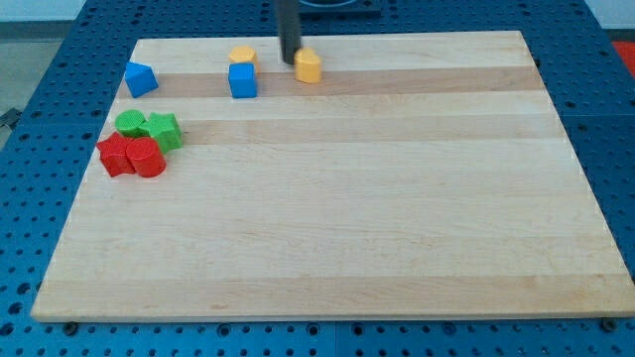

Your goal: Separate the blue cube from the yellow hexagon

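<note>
The blue cube [242, 80] sits near the view's top, left of centre, on the wooden board [327, 228]. A yellow block [242, 56] lies just above it, touching or nearly touching; its shape is hard to make out. A second yellow block [310, 65] lies to the cube's upper right, clearly apart from it. My tip [289, 63] is down on the board right against the left side of this second yellow block. It stands to the right of the first yellow block and the blue cube.
Another blue block [140, 78], wedge-like, lies at the upper left. Two green blocks [130, 123] [162, 130] and two red blocks [116, 156] [147, 158] form a tight cluster near the left edge. A blue perforated table surrounds the board.
</note>
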### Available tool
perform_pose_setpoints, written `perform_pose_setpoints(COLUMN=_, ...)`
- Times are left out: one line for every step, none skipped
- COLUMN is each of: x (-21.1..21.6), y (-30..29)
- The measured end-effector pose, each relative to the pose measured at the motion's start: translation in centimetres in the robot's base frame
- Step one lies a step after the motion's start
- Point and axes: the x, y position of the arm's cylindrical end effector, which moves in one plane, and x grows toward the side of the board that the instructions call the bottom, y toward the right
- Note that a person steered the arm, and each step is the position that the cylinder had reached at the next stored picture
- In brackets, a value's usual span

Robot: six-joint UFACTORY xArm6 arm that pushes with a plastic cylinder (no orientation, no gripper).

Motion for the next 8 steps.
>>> perform_pose_setpoints(x=1.7, y=2.9)
perform_pose_setpoints(x=0.4, y=2.3)
perform_pose_setpoints(x=-3.6, y=-1.9)
perform_pose_setpoints(x=-6.7, y=-9.1)
perform_pose_setpoints(x=-5.6, y=-15.6)
perform_pose_setpoints(x=-0.7, y=-14.2)
perform_pose_setpoints(x=3.3, y=-9.1)
perform_pose_setpoints(x=5.5, y=-5.1)
